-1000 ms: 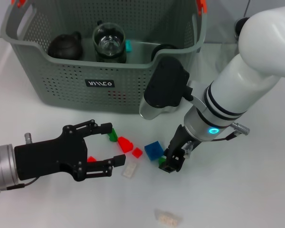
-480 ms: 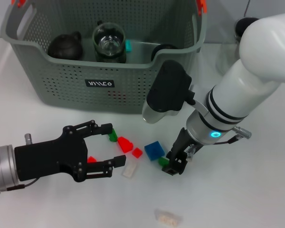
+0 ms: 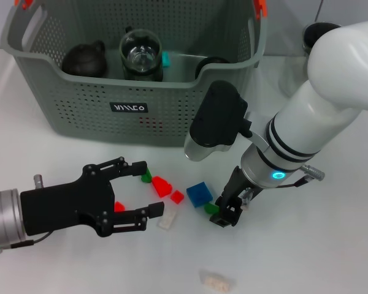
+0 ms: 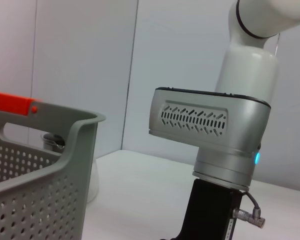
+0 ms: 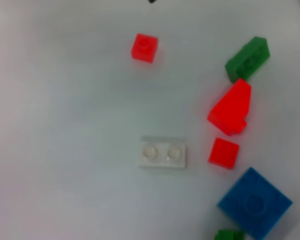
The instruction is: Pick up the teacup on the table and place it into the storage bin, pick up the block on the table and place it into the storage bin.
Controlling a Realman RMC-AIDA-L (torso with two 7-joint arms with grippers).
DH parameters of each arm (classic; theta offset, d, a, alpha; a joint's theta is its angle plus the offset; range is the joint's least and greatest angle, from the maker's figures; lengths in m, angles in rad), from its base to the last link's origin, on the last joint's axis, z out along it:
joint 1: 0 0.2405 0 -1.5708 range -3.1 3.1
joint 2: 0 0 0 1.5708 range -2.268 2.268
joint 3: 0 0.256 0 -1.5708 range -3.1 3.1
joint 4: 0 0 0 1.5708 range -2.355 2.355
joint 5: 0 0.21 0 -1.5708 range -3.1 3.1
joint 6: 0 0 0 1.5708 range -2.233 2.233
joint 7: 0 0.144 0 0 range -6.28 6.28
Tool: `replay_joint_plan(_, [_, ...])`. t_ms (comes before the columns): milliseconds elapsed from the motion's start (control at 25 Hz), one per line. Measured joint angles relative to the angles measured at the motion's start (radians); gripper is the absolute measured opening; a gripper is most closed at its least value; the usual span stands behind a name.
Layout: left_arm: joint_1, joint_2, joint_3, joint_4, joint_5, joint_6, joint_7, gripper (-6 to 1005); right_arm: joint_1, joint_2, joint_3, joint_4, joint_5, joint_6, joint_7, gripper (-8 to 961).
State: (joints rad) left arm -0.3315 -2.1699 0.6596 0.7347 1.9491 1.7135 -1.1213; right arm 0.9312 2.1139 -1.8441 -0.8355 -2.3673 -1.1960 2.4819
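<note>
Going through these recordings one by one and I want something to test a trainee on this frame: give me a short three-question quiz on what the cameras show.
1. True or false: the blue block already lies inside the storage bin.
2. Which claw is down at the small green block beside the blue block? A) left claw B) right claw C) neither
3. Fill in: the left claw hangs open over the table, and the small ___ block shows between its fingers.

Key:
1. False; it lies on the table in front of the bin.
2. B; the right claw is at it, though whether it is gripping cannot be told.
3. red
</note>
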Motion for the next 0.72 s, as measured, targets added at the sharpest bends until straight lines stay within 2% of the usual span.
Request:
replay_joint_plan(200, [-0.001,0.001,0.0,-0.001,0.0,-0.001,0.0,844,0.0,0.0,-0.007,0.003,0.0,0.01,0.004,341])
replay_joint_plan(400, [0.0,0.001,0.0,-0.002,-0.001,-0.001,0.0,844,0.0,0.0,-0.016,0.003,0.001,0.014,0.007,274])
replay_joint_plan(720, [0.0,0.001,0.0,-0.001,-0.001,0.001,0.0,844,-0.006,-0.001,-0.024,-0.023,0.001,0.001,0.011,220])
